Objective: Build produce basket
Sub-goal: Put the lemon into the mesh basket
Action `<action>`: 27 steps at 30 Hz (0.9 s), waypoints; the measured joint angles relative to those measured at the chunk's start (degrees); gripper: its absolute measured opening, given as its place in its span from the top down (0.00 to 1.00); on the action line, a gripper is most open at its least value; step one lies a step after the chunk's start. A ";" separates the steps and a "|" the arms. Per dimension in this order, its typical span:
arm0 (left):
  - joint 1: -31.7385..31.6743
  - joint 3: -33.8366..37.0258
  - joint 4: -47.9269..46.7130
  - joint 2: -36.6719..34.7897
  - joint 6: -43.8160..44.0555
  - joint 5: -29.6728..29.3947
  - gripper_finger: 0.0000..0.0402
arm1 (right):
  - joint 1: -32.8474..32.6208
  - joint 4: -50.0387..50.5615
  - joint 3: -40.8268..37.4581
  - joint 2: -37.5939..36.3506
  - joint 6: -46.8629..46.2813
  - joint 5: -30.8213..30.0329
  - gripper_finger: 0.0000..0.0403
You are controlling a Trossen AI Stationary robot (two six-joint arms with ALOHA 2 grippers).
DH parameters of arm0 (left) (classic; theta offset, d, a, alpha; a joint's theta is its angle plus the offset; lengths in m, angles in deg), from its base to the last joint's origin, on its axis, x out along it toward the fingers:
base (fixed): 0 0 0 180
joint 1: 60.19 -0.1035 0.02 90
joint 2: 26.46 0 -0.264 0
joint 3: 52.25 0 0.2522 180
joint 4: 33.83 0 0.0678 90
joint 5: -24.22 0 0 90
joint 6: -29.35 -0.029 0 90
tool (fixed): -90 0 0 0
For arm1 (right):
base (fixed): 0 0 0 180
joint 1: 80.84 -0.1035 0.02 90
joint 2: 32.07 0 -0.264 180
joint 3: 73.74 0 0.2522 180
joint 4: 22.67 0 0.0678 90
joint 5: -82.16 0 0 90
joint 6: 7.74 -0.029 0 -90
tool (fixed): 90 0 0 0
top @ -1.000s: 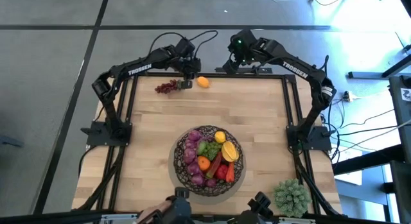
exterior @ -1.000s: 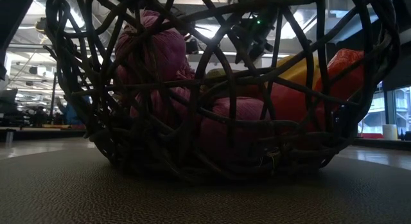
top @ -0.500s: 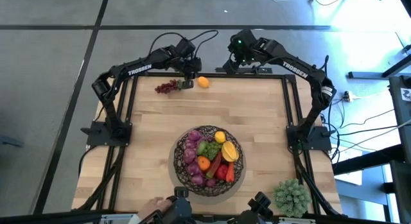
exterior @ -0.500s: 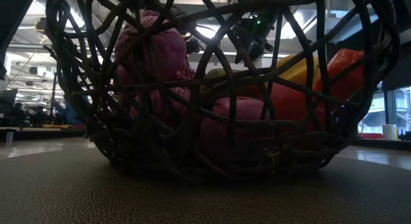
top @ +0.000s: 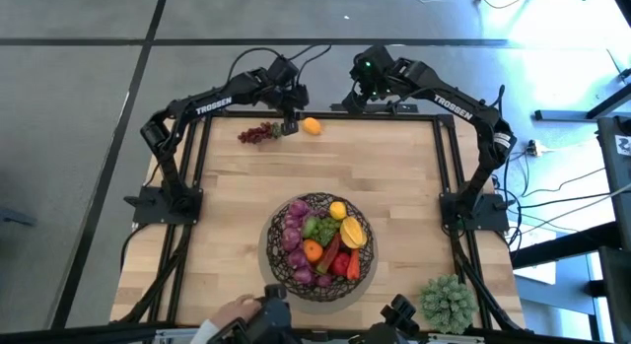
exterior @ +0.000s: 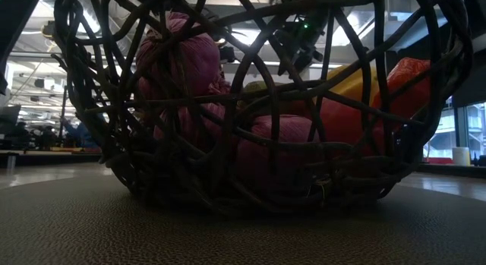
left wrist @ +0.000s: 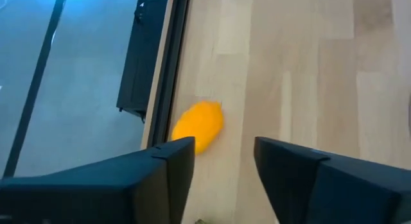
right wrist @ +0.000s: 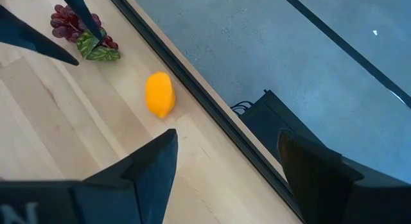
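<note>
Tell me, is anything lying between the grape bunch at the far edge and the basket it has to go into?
Nothing visible does. The red grape bunch lies at the table's far edge beside the left gripper, with the orange-yellow fruit just to its side. Only bare wood separates them from the basket.

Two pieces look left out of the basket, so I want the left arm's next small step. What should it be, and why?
Probably lower the left gripper onto the red grape bunch beside it and close. The bunch and the lemon lie at the table's far edge, outside the basket, and its fingers stand apart, holding nothing.
</note>
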 joint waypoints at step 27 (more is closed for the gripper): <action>-2.48 -0.04 5.63 6.77 -24.85 1.00 0.28 | 0.00 0.00 -0.02 0.02 0.00 0.03 0.36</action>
